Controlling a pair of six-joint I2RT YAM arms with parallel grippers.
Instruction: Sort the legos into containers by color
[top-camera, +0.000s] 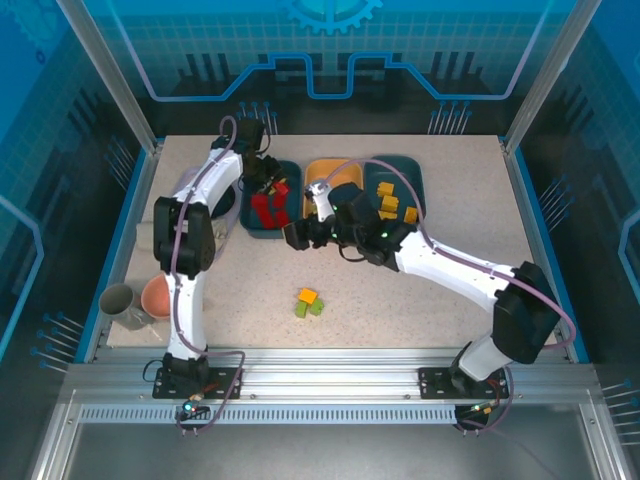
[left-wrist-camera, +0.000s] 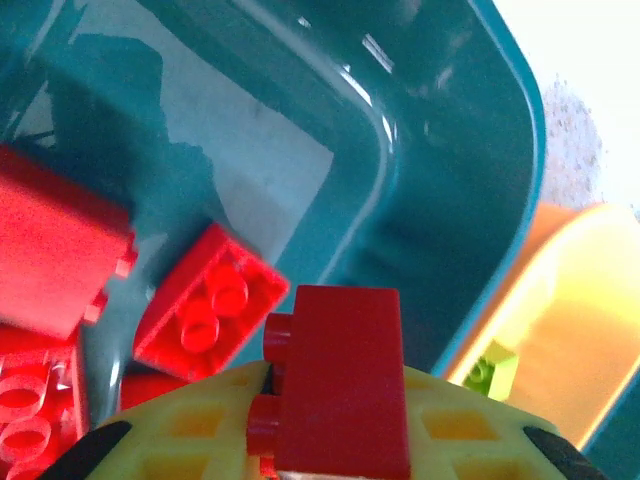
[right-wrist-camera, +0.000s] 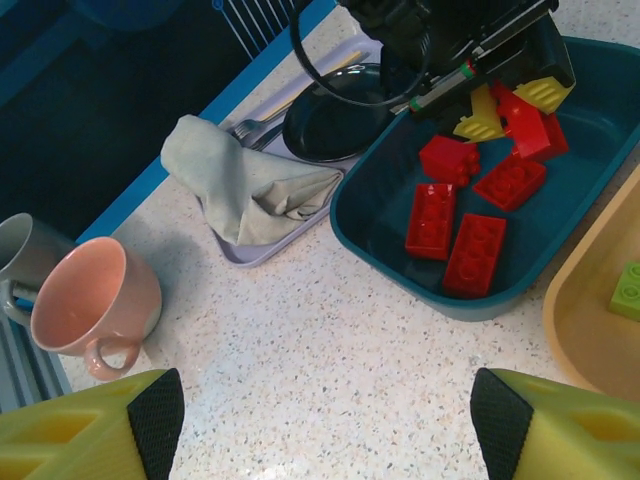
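Left claw (right-wrist-camera: 508, 108): pinching a red brick (left-wrist-camera: 338, 385), low over the far end of the left teal tray (top-camera: 252, 228).
Held brick: gripped across its studs and underside, studs pointing sideways.
Left teal tray: several more red bricks (right-wrist-camera: 456, 235) lie flat inside.
Orange tray (top-camera: 322, 172): between the two teal trays, with a green brick (right-wrist-camera: 628, 290) in it.
Right teal tray (top-camera: 422, 185): holds yellow bricks (top-camera: 388, 203).
Right claw (top-camera: 297, 237): spread wide, holding nothing, over the table (top-camera: 450, 310) just beside the left teal tray's near end.
Loose bricks (top-camera: 309, 302): one orange and some green, touching, on the table well apart from the trays.
Table's left edge: pink cup (right-wrist-camera: 95, 300), grey cup (right-wrist-camera: 14, 262), cloth (right-wrist-camera: 240, 190), black dish (right-wrist-camera: 335, 110).
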